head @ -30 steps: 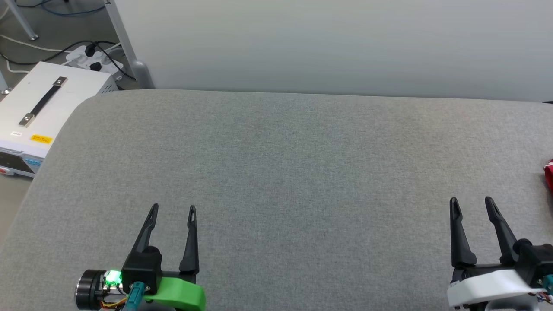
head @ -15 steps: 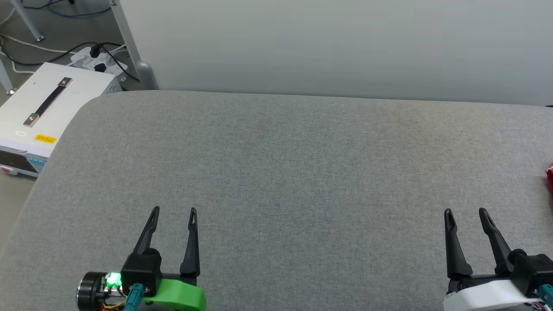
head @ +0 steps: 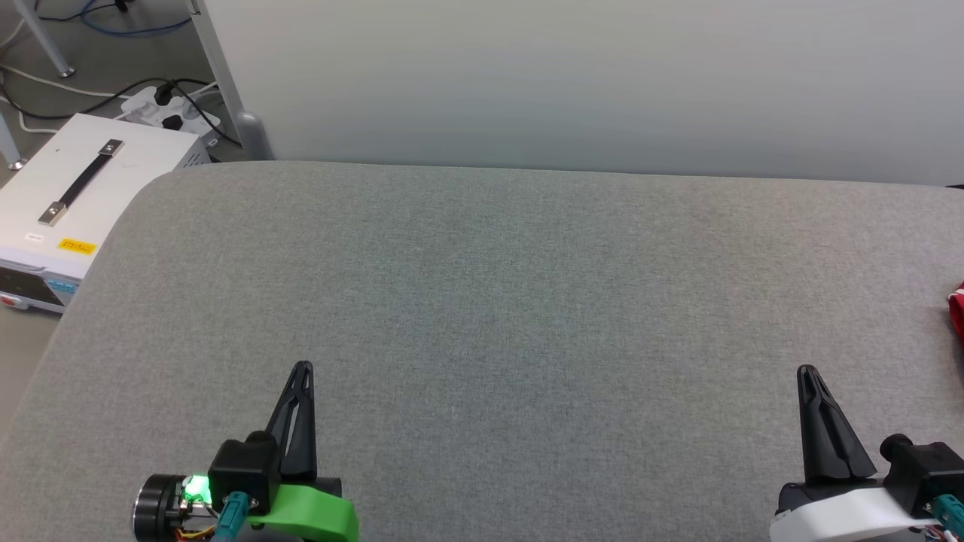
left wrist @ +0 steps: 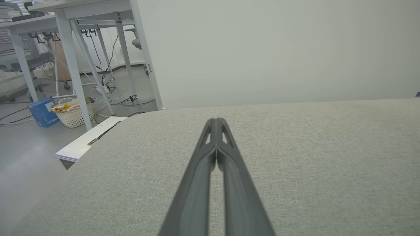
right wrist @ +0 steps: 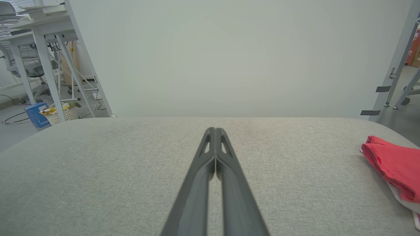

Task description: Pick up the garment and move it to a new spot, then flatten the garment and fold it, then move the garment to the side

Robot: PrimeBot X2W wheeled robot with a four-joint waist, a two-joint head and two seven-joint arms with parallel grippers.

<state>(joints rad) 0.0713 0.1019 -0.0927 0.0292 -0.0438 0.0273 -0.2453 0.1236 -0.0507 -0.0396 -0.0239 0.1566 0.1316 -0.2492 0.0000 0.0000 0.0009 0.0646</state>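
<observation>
Both pincers pressed tight together and empty: left gripper (head: 303, 369) and right gripper (head: 808, 371), over the grey table (head: 482, 286). Head view: garment (head: 957, 310) is a red sliver at the table's right edge. Right wrist view gives it folded, with white underneath. Left wrist view: white basket (left wrist: 73, 115) on the floor with yellow items inside, blue box (left wrist: 42, 112) beside it.

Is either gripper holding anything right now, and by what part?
Nothing. Both the left gripper and right gripper are shut empty; the garment lies apart, to the right.
</observation>
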